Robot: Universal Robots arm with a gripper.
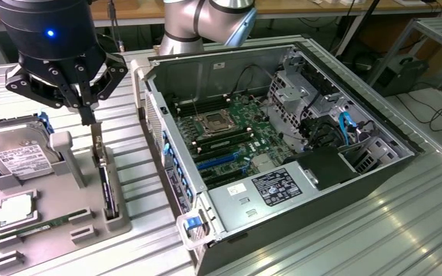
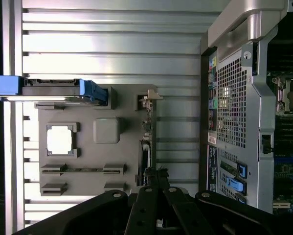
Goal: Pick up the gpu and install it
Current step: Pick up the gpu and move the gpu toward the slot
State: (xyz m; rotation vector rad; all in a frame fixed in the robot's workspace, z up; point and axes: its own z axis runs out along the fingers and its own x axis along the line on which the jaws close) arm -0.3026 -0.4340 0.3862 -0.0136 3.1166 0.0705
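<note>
The gpu [image 1: 104,184] stands on its long edge in a slot along the side of the grey parts tray [image 1: 60,198] nearest the computer. It is a thin dark card with a silver bracket at its far end. From the wrist camera the gpu [image 2: 144,152] appears as a narrow dark strip on the tray [image 2: 126,156]. My gripper [image 1: 89,118] hangs over the middle of the card with its fingers shut together. Its fingertips [image 2: 154,175] sit well above the middle of the card. They do not touch it. The card rests in its slot.
The open computer case [image 1: 282,144] lies at the exterior view's right, motherboard exposed. The tray also carries a silver hard drive [image 1: 18,152] in a blue bracket, a processor chip [image 1: 18,210] and a green memory stick [image 1: 37,227]. Ribbed metal tabletop [image 1: 405,230] surrounds everything.
</note>
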